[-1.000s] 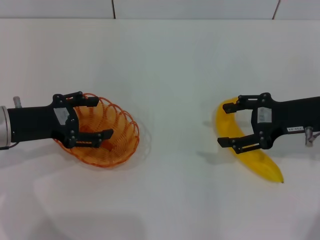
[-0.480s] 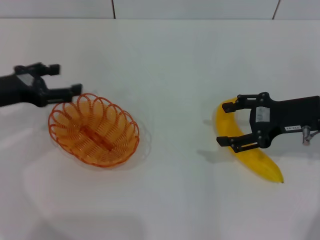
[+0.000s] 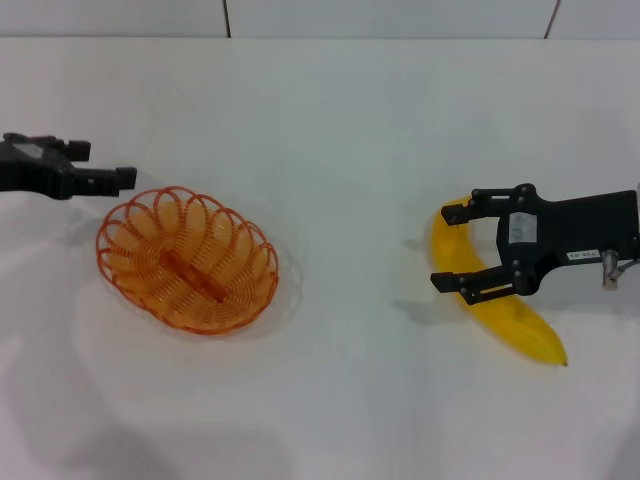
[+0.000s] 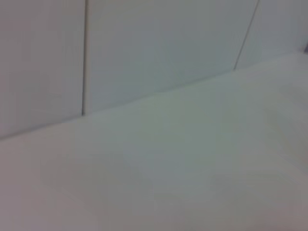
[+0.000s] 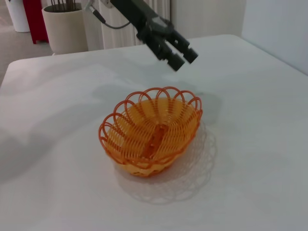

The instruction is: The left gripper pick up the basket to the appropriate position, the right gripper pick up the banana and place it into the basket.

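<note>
The orange wire basket (image 3: 188, 262) sits on the white table, left of centre, and also shows in the right wrist view (image 5: 153, 131). My left gripper (image 3: 100, 165) hovers just beyond the basket's far left rim, apart from it, open and holding nothing; the right wrist view shows it (image 5: 183, 57) above and behind the basket. On the right lies the yellow banana (image 3: 520, 325). My right gripper (image 3: 470, 240) is open and hovers above the banana's upper half, both fingers reaching across over it. The left wrist view shows only bare table and wall.
A white panelled wall (image 3: 320, 18) runs along the table's far edge. Past the table in the right wrist view stand a beige pot (image 5: 62, 26) and a red object (image 5: 34, 14). Bare tabletop (image 3: 350, 300) lies between basket and banana.
My left gripper has come off the basket and drawn back toward the far left; the basket stays put. The right gripper has barely shifted over the banana.
</note>
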Controlling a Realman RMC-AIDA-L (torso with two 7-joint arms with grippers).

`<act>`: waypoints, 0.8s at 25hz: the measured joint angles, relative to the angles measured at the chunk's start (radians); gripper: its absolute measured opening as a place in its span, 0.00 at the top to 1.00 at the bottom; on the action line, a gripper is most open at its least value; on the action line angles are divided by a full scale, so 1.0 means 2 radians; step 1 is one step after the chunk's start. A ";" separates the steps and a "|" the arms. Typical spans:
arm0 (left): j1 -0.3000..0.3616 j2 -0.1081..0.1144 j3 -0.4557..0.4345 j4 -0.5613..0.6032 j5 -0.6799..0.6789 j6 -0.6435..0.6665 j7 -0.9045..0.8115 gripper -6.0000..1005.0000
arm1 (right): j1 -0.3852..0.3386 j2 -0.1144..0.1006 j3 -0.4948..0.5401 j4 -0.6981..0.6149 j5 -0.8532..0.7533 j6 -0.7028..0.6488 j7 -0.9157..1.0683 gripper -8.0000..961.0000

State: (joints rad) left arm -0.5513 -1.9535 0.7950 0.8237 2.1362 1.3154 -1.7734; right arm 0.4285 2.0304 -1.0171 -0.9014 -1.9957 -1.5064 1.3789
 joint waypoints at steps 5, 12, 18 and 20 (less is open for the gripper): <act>-0.014 -0.003 0.000 -0.001 0.043 0.006 -0.022 0.15 | 0.001 0.000 0.000 0.001 0.000 0.000 0.000 0.08; -0.026 -0.004 0.000 -0.004 0.065 0.006 -0.028 0.16 | 0.004 0.001 0.000 0.001 0.000 -0.002 0.000 0.08; -0.036 -0.014 0.000 -0.005 0.087 0.002 -0.030 0.17 | 0.005 0.001 -0.001 0.001 0.000 -0.001 0.000 0.08; -0.037 -0.015 0.000 -0.005 0.089 0.002 -0.030 0.17 | 0.005 0.001 -0.001 0.001 0.000 -0.001 0.000 0.08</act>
State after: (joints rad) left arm -0.6252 -1.9840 0.7945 0.8131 2.3142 1.3185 -1.8329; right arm 0.4388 2.0325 -1.0192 -0.8991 -1.9956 -1.5082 1.3789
